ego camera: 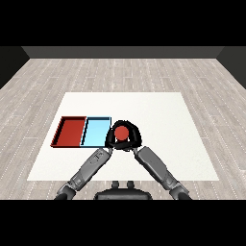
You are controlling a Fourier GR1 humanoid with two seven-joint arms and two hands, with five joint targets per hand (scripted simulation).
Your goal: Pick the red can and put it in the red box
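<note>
Curling round the red can [122,131], both hands, left [111,138] and right [135,137], grasp it just right of the blue tray [95,132]. Left of that lies the red tray [70,131] on the desk [158,125].

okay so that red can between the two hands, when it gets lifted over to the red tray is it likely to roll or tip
The red can stands upright, so tipping seems likelier than rolling. Its round wall would probably roll if it fell. The left hand and right hand curl round it from both sides, which should steady it toward the red tray.
</note>
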